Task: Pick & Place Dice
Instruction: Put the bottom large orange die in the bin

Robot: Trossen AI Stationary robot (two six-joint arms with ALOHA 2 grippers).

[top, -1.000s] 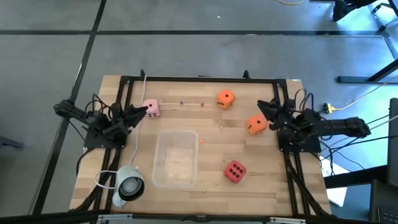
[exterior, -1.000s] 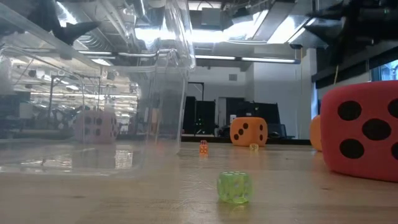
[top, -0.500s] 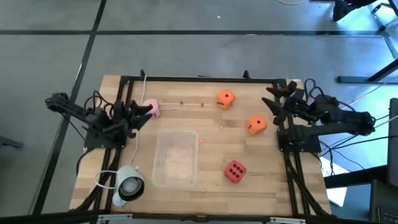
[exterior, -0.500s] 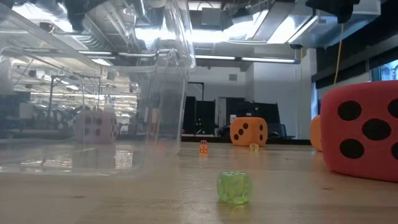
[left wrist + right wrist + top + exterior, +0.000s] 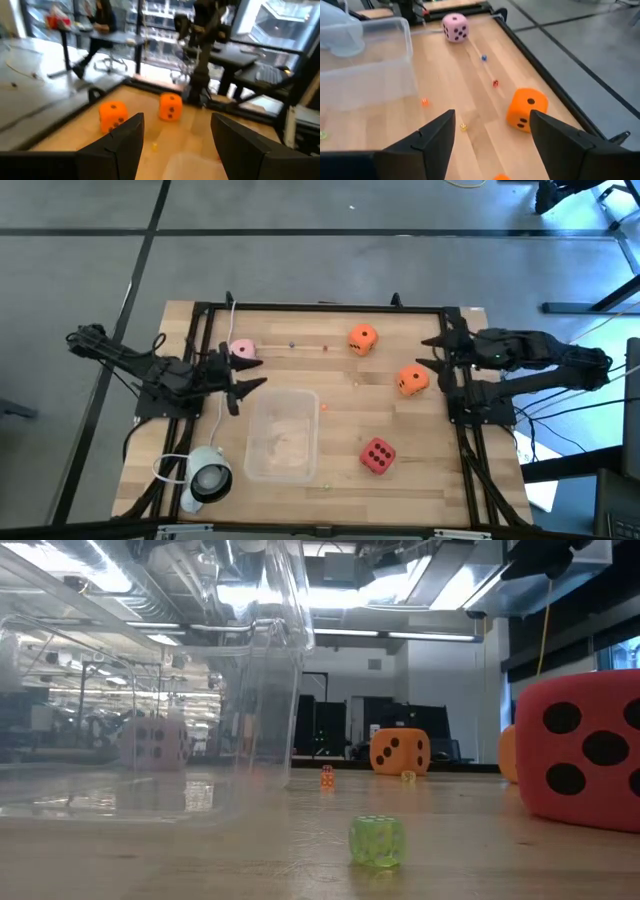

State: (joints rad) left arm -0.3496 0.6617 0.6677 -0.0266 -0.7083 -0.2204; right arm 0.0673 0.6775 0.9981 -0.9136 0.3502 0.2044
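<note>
Four soft dice lie on the table in the high view: pink (image 5: pixel 242 350) far left, orange (image 5: pixel 362 338) far middle, orange (image 5: pixel 412 380) right, red (image 5: pixel 377 454) near right. My left gripper (image 5: pixel 245 383) is open, between the pink die and the clear tub (image 5: pixel 283 433), touching neither. Its wrist view (image 5: pixel 177 145) looks across at both orange dice (image 5: pixel 114 115) (image 5: pixel 170 106). My right gripper (image 5: pixel 428 354) is open, just beyond the right orange die. Its wrist view (image 5: pixel 492 145) shows the far orange die (image 5: pixel 526 108) and the pink die (image 5: pixel 455 27).
A clear plastic tub (image 5: pixel 150 690) sits at the table's middle, near side. A white round device (image 5: pixel 207 477) with a cable lies at the near left corner. Tiny coloured dice are scattered about, one green (image 5: pixel 377 840). A black frame (image 5: pixel 320 307) rims the table.
My left gripper has swung away from the pink die toward the near edge and the tub, turning to point at the table's right. My right gripper has gone from the right orange die toward the far edge, then come partway back. The dice have stayed put.
</note>
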